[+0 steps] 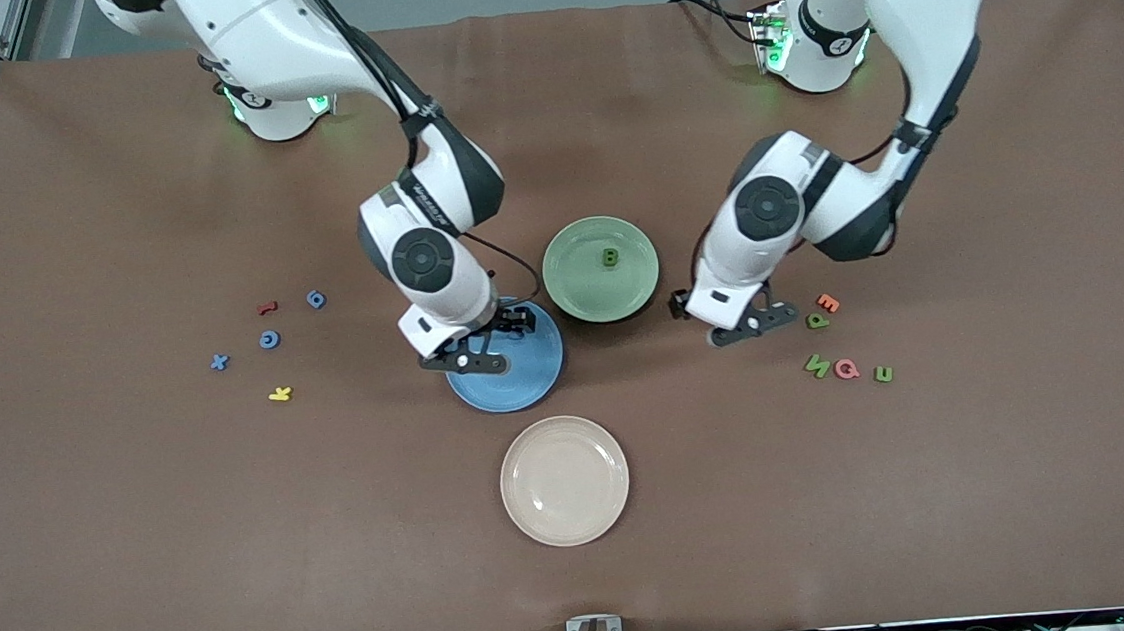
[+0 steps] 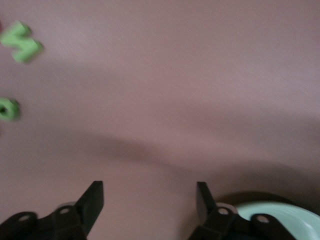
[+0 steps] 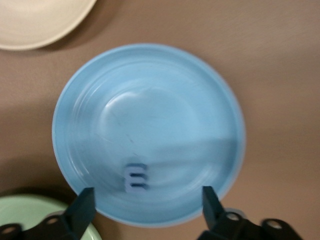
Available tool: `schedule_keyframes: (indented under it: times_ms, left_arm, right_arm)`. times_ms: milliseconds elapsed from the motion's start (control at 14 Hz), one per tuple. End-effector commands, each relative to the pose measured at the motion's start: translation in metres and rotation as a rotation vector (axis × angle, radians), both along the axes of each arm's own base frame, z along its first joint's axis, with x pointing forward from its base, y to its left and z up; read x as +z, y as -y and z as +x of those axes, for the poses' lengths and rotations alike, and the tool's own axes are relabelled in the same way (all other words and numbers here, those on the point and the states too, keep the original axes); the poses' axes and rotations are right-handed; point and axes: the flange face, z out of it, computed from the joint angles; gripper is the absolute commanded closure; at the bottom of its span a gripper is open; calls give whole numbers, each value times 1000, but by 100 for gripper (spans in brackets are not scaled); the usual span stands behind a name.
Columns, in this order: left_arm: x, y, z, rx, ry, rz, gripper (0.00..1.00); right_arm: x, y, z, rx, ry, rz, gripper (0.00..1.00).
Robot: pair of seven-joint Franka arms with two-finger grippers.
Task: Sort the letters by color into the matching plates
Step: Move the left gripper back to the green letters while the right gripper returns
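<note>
The right arm bends down from its base, its right gripper (image 3: 145, 205) released with fingers spread wide over the round medium-blue plate (image 1: 537, 378), where 1 small blue foam letter E (image 3: 135, 178) lies. The left arm folds at the elbow, its left gripper (image 2: 149, 200) parted and empty above bare brown tablecloth (image 1: 139, 549) beside the round pale-green plate (image 1: 580, 294), which holds 1 green letter B (image 1: 610, 258). 3 green letters (image 1: 818, 367) lie toward the left arm's end from that plate. 3 blue letters (image 1: 269, 340) lie toward the right arm's end from the blue plate.
</note>
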Motion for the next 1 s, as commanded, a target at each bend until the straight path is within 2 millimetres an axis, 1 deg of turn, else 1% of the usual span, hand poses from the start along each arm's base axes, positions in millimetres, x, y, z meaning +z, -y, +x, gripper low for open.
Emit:
schedule_keyframes:
  times_ms: [0,71,143,214,285,356,428,499,642,713,784,856,927]
  left_arm:
    - [-3,-40,15,-88,1,13,24]
    - [-5,-57,22,-116,5,22,24]
    - [-9,-72,28,-146,11,38,24]
    - [-15,-87,33,-181,16,58,24]
    - [-19,-104,39,-223,22,77,24]
    - [-25,-121,44,-258,21,82,26]
    - [-30,-134,47,-289,16,72,27]
    - [-32,-138,49,-325,23,62,29]
    - [-42,-148,51,-364,17,43,31]
    - [-49,-151,49,-383,7,36,31]
    - [-52,-150,45,-409,1,33,32]
    - [-57,-153,39,-411,-3,28,32]
    - [-63,-158,33,-405,-2,19,33]
  right_arm:
    - [60,66,15,21,-40,3,0]
    - [75,91,19,41,-59,-15,0]
    - [85,116,24,50,-74,-32,0]
    - [92,147,26,75,-87,-45,0]
    - [98,177,29,110,-82,-41,0]
    - [99,212,29,148,-84,-35,0]
    - [99,242,31,170,-84,-36,0]
    - [96,273,32,181,-92,-44,0]
    - [79,337,28,190,-109,-58,0]
    - [68,360,24,196,-106,-50,0]
    - [58,390,21,198,-90,-43,0]
    - [49,408,19,184,-79,-53,0]
    - [36,421,13,176,-73,-68,0]
